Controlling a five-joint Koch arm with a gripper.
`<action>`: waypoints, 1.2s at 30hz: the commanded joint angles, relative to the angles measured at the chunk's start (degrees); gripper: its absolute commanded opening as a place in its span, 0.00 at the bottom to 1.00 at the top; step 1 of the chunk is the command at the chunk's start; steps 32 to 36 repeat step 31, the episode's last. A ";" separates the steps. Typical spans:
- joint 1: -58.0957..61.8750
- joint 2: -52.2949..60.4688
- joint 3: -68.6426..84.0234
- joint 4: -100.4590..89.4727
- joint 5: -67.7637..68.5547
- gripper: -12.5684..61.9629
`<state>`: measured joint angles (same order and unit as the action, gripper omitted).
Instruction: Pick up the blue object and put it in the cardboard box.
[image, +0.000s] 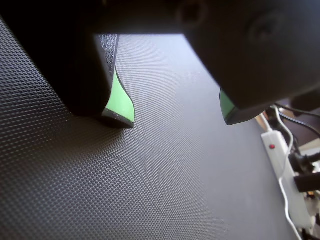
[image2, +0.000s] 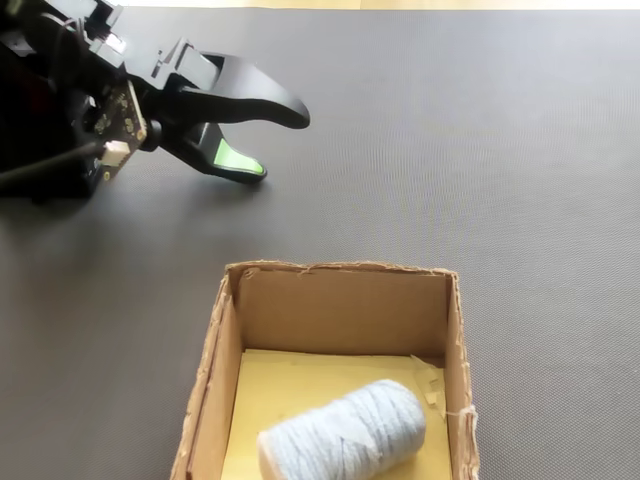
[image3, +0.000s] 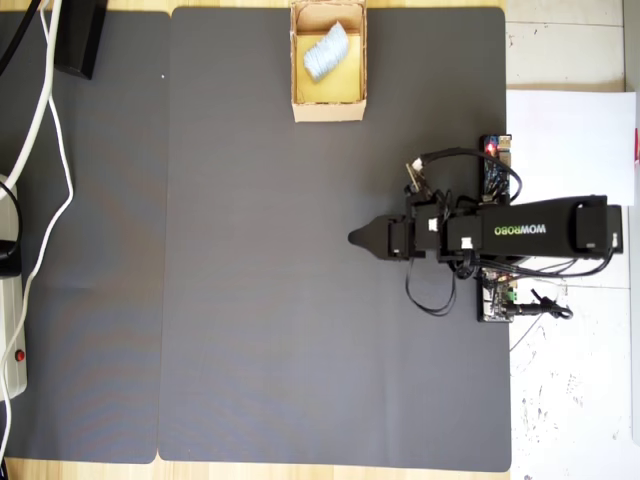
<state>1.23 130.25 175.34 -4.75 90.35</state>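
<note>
Pale blue-white wrinkly cylindrical bundle lying inside the small tan low-walled cardboard box on its yellowish floor, black green-padded jaws spread and empty, low over the dark textured counter mat, well apart from box

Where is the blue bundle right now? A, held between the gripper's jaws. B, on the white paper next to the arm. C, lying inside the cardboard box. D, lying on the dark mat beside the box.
C: the blue bundle lies on the yellow floor of the cardboard box, while the gripper is open, empty and well away from the box.
</note>
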 joint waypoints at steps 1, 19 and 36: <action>-0.09 5.36 1.67 -1.67 1.32 0.63; 0.62 5.36 3.25 7.65 1.05 0.63; 0.70 5.36 3.25 7.56 1.05 0.63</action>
